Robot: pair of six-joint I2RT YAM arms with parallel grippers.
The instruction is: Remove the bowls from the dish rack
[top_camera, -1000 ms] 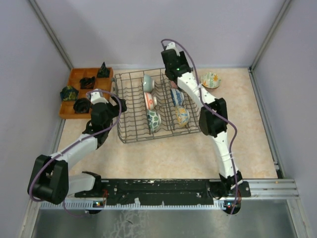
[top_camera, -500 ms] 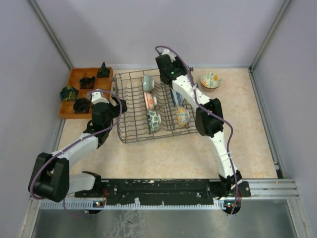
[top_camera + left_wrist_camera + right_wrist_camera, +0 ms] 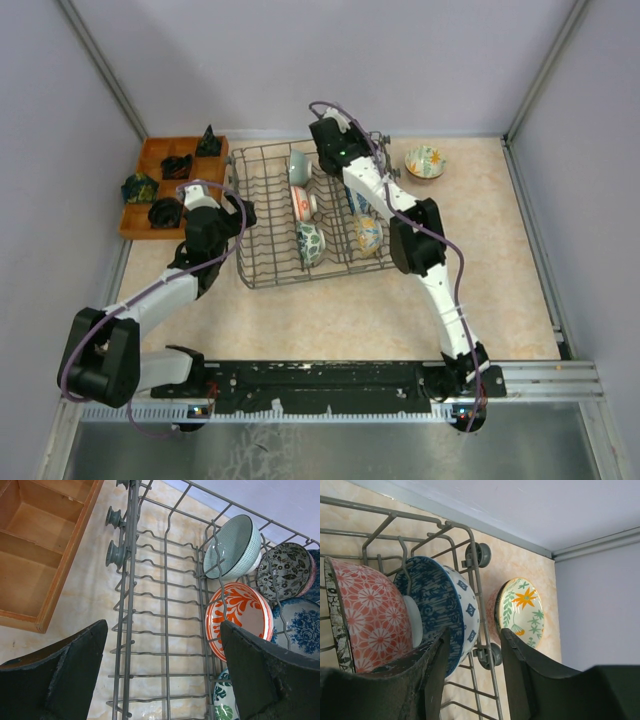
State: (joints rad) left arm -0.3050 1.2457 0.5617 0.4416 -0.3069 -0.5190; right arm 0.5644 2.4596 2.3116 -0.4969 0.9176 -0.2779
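Note:
The dish rack stands mid-table with several bowls on edge in it: a pale green one, a red-and-white one, a leaf-patterned one and a yellow one. Two stacked bowls sit on the table to the rack's right. My right gripper hangs over the rack's far side. Its jaws stand partly open astride the rim of a blue-and-white bowl, next to a red patterned bowl. My left gripper is wide open above the rack's left edge, holding nothing.
An orange compartmented tray with dark objects sits at the far left, close to my left arm. Its wooden wall shows in the left wrist view. The rack's small wheels stick out at its corner. Walls close in the back and both sides.
My right gripper has moved down at the rack's far side and its jaws have narrowed. The left arm and the bowls have not moved.

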